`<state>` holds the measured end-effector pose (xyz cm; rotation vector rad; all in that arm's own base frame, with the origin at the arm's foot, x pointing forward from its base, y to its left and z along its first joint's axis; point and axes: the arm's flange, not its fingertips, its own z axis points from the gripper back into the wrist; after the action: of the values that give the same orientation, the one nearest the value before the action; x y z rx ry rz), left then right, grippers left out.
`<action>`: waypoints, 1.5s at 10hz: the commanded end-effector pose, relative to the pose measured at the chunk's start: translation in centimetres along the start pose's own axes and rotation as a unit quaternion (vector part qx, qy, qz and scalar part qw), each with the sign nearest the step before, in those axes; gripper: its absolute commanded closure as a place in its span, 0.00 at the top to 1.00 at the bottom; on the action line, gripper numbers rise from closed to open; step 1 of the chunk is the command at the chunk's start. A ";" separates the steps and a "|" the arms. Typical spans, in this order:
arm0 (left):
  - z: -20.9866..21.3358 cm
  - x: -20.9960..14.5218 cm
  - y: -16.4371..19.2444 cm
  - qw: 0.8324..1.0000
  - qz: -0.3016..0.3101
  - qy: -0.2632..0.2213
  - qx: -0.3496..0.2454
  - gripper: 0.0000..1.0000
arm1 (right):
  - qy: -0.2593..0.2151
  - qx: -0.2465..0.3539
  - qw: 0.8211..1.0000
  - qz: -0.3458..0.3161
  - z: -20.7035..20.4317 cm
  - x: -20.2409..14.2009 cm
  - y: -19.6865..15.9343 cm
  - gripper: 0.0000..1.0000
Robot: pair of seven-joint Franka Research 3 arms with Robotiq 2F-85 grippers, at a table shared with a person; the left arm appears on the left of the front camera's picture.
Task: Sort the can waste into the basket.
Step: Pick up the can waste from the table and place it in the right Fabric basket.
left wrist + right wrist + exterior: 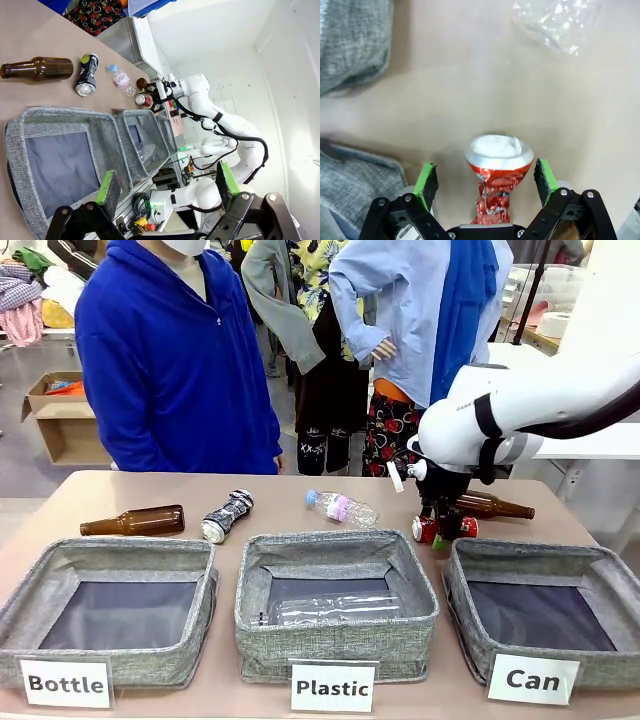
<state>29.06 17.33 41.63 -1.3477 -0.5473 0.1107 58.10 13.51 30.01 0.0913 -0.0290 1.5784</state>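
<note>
The right gripper is hanging wide open astride the crushed red can, which is lying on the table just behind the "Can" basket. The black-and-silver can is resting well apart to the left, while the left gripper is hovering unclenched.

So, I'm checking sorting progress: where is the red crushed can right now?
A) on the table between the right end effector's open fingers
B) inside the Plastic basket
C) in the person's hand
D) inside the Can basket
A: the red can lies on the table between the right end effector's spread green pads, not yet gripped, just behind the Can basket.
</note>
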 end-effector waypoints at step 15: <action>0.2 0.0 -0.1 1.000 -0.011 0.001 -0.006 1.00 | 0.033 -0.078 0.993 -0.078 13.8 -1.6 6.9 0.00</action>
<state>29.06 17.34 41.66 -1.3478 -0.5479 0.1099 55.69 11.71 40.97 -0.0499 -0.0861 1.4396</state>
